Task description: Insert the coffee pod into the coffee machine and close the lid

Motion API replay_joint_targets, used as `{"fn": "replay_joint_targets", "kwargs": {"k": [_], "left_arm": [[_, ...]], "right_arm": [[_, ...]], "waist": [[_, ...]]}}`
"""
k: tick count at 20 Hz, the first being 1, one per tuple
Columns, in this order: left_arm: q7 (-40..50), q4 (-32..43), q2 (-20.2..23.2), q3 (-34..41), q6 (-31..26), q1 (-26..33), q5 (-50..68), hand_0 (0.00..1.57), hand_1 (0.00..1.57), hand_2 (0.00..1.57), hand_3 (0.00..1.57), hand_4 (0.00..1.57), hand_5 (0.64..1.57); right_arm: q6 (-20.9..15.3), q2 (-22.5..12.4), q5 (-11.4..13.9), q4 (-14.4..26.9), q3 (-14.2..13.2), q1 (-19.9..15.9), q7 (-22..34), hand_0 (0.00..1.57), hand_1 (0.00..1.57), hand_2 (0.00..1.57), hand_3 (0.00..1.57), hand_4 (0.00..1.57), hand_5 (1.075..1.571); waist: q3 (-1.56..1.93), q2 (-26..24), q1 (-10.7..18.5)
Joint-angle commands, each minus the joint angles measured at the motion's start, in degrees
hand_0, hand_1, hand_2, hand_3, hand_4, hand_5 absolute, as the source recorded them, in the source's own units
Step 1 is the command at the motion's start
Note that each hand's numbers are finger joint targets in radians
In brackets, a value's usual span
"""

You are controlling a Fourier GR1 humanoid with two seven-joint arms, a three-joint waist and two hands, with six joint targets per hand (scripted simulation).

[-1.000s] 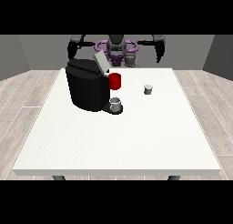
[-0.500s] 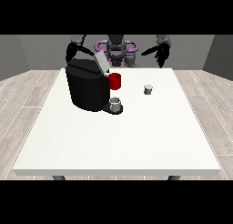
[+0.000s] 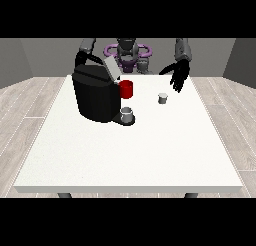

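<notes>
A black coffee machine [image 3: 95, 97] stands on the white table [image 3: 130, 155] at the back left, its grey lid [image 3: 112, 69] tilted up and open. A red part [image 3: 126, 89] shows at its front, above a small grey cup [image 3: 127, 114] on its base. The coffee pod [image 3: 162, 98], small and grey, stands upright on the table to the right of the machine. The hand at the view's right [image 3: 178, 76] hangs open above and behind the pod, fingers pointing down, apart from it. The hand at the view's left [image 3: 80, 60] is mostly hidden behind the machine's top.
The robot's torso [image 3: 127, 52] is behind the table's far edge. The table's near part carries no objects. A wooden floor surrounds the table.
The hand at the view's right has come down and forward over the table's far edge towards the pod. The arm at the view's left has lowered behind the machine.
</notes>
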Motion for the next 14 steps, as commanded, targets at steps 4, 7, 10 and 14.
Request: {"fn": "replay_joint_targets", "kwargs": {"k": [4, 7, 10, 14], "left_arm": [[-1.7, 11.3, 0.4, -0.2, -0.1, -6.7, -4.6, 0.00, 0.00, 0.00, 0.00, 0.00, 1.571], [-1.4, 11.7, 2.2, -1.6, -0.1, -7.7, -8.5, 0.00, 0.00, 0.00, 0.00, 0.00, 1.571], [-1.6, 15.4, -1.4, -1.9, 3.9, -10.9, -11.0, 0.00, 0.00, 0.42, 0.00, 0.00, 1.571], [-5.0, 15.7, -4.5, -4.5, 9.8, -10.4, -15.7, 0.95, 0.95, 0.97, 0.66, 0.00, 1.571]], "right_arm": [[-0.6, 1.7, 0.4, 0.1, 2.7, -3.1, 3.9, 0.00, 0.00, 0.00, 0.00, 0.00, 1.571], [0.9, -0.1, -1.8, 4.8, -1.1, -4.3, 0.7, 0.00, 0.00, 0.00, 0.00, 0.00, 1.571], [0.2, 0.5, -0.7, 6.8, -0.7, -6.1, -0.1, 0.00, 0.00, 0.00, 0.00, 0.00, 1.571], [-0.7, 0.9, -0.8, 10.7, -2.1, -7.9, -0.7, 0.00, 0.00, 0.00, 0.00, 0.00, 1.571]], "waist": [[-0.01, 3.7, -2.0], [0.02, 3.4, -0.2], [0.01, 4.0, -0.5], [0.01, 3.5, 1.9]]}}
